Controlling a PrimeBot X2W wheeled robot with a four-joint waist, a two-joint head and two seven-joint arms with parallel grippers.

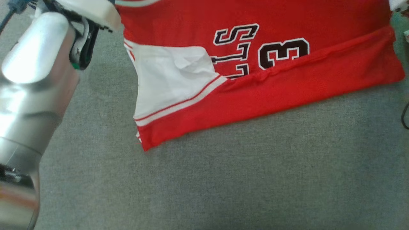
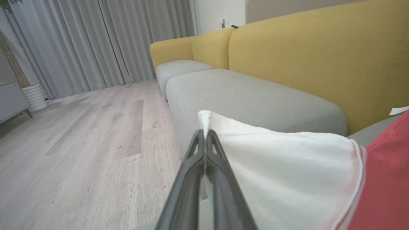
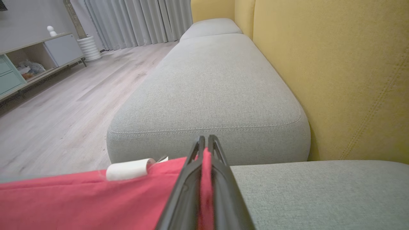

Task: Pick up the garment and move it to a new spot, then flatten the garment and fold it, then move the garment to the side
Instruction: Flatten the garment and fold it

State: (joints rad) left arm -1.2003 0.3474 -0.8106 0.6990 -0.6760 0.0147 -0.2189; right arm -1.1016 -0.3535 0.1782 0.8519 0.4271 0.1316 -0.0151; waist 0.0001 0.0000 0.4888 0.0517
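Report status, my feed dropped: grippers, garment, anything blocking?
Left gripper shut on white corner of garment. Right gripper shut on its red edge. Garment spread on grey cushion. No obstruction seen.

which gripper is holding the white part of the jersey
The left gripper: it is shut on a corner of the white panel, whereas the right gripper is shut on red fabric.

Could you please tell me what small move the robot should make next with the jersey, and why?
Probably lift both grippers a little, together, with the cloth taut between them. The left gripper is shut on a white edge of the jersey, the right gripper on its red fabric, and the rest lies on the grey cushion, so both grips look set.
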